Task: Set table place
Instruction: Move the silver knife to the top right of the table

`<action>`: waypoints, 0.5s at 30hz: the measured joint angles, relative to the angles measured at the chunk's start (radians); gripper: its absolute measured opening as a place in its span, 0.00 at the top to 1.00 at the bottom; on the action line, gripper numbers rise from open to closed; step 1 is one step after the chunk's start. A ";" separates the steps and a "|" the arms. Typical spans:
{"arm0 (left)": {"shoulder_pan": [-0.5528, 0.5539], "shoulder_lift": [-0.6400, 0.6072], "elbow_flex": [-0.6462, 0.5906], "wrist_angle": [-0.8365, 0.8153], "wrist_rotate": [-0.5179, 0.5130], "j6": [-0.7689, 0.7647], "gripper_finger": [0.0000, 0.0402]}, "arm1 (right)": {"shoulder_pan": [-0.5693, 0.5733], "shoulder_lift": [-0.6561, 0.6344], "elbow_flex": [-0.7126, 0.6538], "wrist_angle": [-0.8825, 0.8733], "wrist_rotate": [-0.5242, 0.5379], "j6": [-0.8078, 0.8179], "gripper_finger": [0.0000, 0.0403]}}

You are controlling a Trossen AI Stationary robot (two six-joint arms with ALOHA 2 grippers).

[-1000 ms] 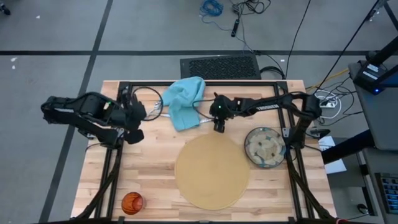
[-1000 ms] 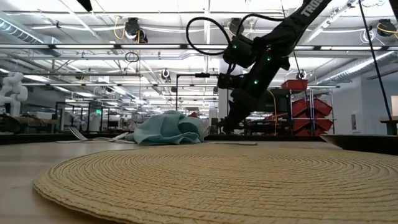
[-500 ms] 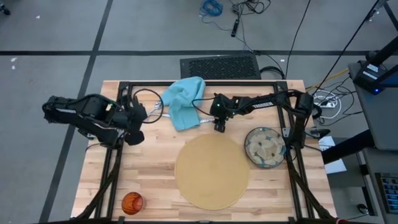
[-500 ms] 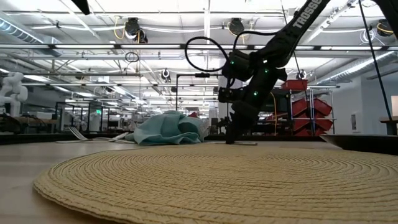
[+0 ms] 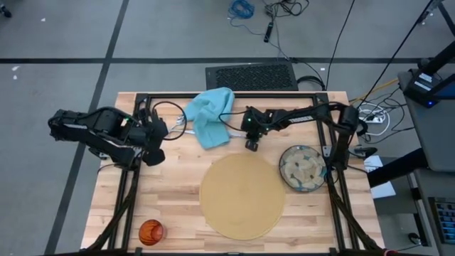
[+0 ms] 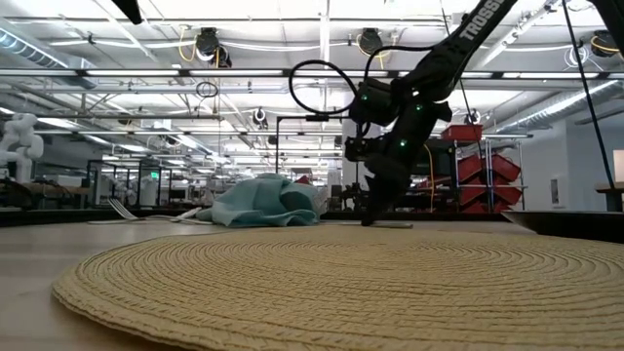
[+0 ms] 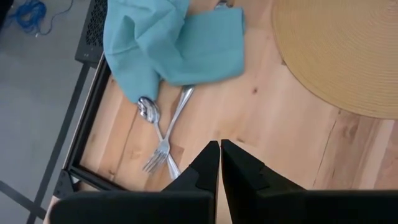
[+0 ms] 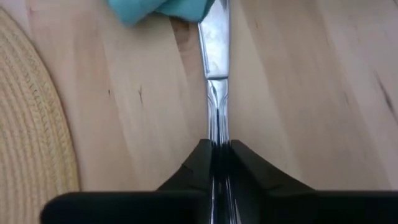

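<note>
From above, the right gripper [image 5: 251,145] is down on the surface [image 5: 170,199] just past the tan mat [image 5: 242,197], next to the teal napkin [image 5: 211,116]; the patterned plate [image 5: 302,168] sits by the right edge and the orange cup [image 5: 151,232] by the near left corner; right wrist cam shows its fingers pinched tight on the knife [image 8: 215,50] handle, blade tip tucked under the napkin; left wrist cam has the left gripper [image 7: 220,163] closed and empty, above bare wood near the fork [image 7: 163,144] and spoon [image 7: 149,112].

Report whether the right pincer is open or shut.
Shut on the knife: in the right wrist view the right pincer has both fingers pressed against the knife's handle, low on the table beside the teal napkin.
</note>
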 joint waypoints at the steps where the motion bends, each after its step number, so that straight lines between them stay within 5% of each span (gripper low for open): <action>1: 0.000 0.000 0.000 0.000 0.000 0.001 1.00 | -0.005 -0.001 0.000 -0.015 0.005 0.014 0.95; 15: 0.000 0.000 0.000 0.000 0.000 0.033 1.00 | -0.031 -0.033 -0.007 -0.185 0.118 0.220 0.95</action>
